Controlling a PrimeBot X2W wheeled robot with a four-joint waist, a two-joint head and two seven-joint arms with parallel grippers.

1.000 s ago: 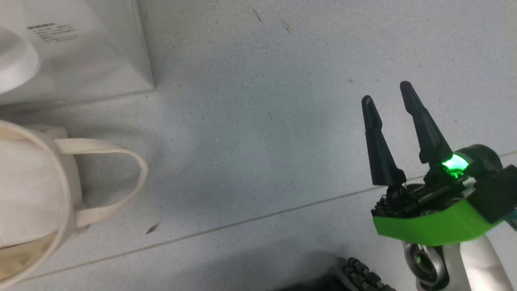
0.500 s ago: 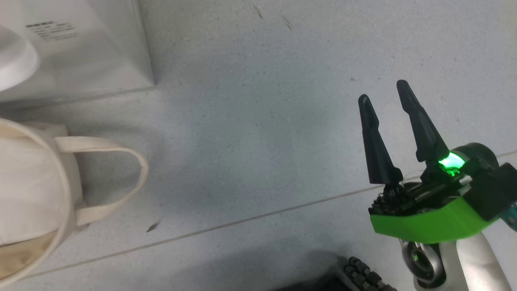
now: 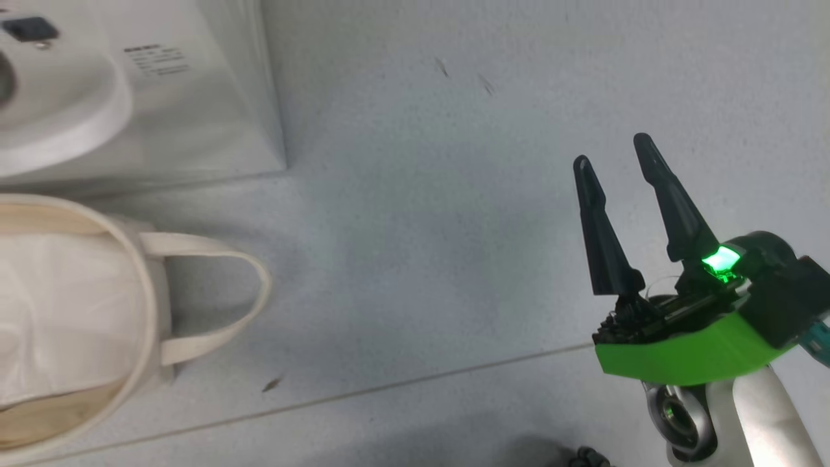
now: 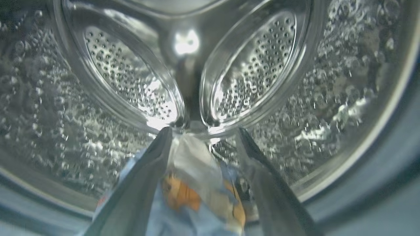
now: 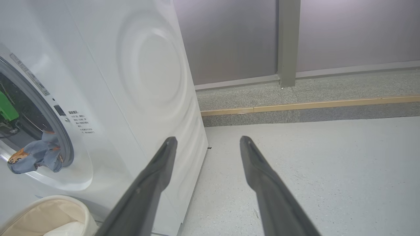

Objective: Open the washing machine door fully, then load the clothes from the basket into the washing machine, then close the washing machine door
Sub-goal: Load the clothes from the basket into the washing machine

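The left pincer point(image 4: 204, 134) was inside the washing machine's steel drum point(image 4: 311, 98), pointing at the drum's back wall with its pressed, perforated panels. Its two fingers point(image 4: 137, 190) stood spread wide apart. The clothes point(image 4: 197, 200), a bunch of light blue cloth with orange figures, lay between the fingers, reaching up to their tips. I could not tell whether the fingers touched the cloth.

From the right wrist view, the washing machine point(image 5: 137, 75) stood white and boxy. A fold of the blue cloth point(image 5: 36, 157) hung out over the lower rim of the round opening. A green part of the left arm point(image 5: 6, 111) showed inside that opening.

The basket point(image 3: 152, 305) sat on the floor point(image 3: 421, 194) just in front of the machine, below the opening. Its white pad point(image 3: 65, 311) showed inside, and one loop handle point(image 3: 256, 298) lay out to the side.

The right pincer point(image 3: 611, 152) hung over bare floor, well apart from the basket and the machine. Its dark fingers point(image 3: 674, 207) were spread and held nothing. A green light point(image 3: 716, 261) glowed at their base. Along its fingers the right wrist view showed the machine's side panel, the grey floor and a grey wall point(image 5: 236, 36) with a kerb at its foot.
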